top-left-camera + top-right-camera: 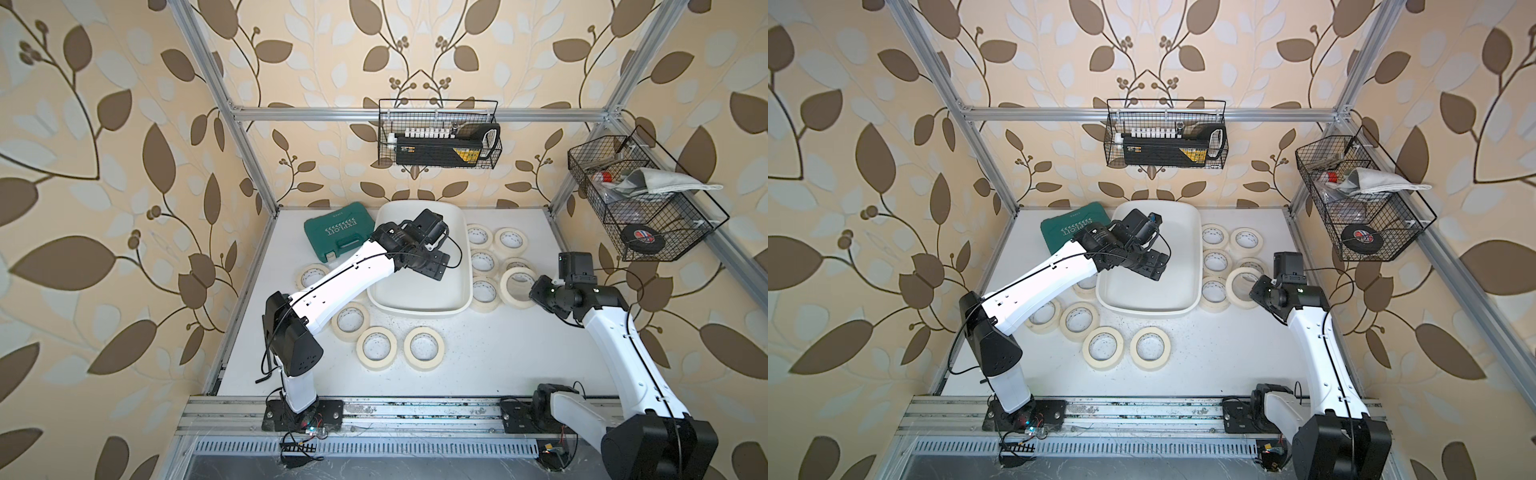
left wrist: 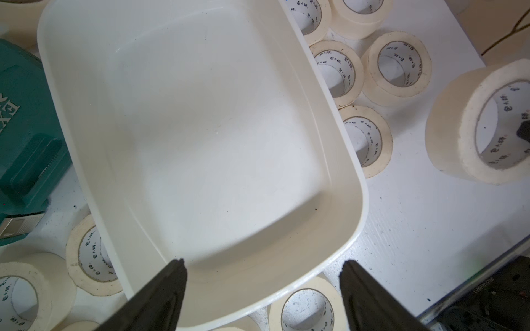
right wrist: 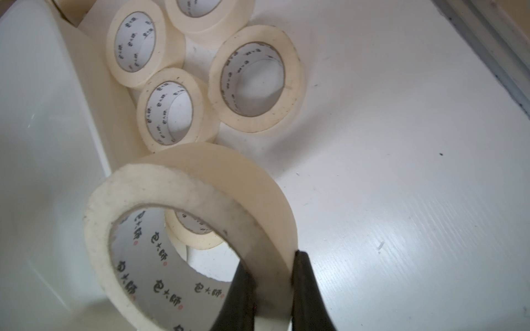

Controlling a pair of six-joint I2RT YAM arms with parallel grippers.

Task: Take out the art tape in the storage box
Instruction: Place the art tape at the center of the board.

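In both top views the left gripper (image 1: 434, 269) hangs over the storage box (image 1: 419, 308), but its own wrist covers the fingers, so their spread cannot be told there. The right gripper (image 1: 535, 291) is equally buried. Ahead of its fingers only the held roll (image 1: 504, 286) of art tape shows, open face up outside the box and half hiding a flat roll behind it. The left arm cuts across some of the loose rolls (image 1: 407, 349). In a top view another roll (image 1: 1042, 329) peeks out beside that arm.

The left wrist view settles the left gripper's state. Its fingers (image 2: 169, 289) stand wide apart, with the box's near rim and a loose roll on the table between them. Loose rolls lie flat on the table (image 2: 415, 229) outside both fingers, several clipped by the rim or the frame. Off past one finger is the held roll, a dark blurred fingertip in its core.

In the right wrist view the fingers (image 3: 308, 289) pinch the held roll's wall, one inside the core and one outside. The roll's lower part is cut off. Through the core a flat roll shows. Beyond the fingertips four more lie beside the box's outer wall, the farthest clipped.
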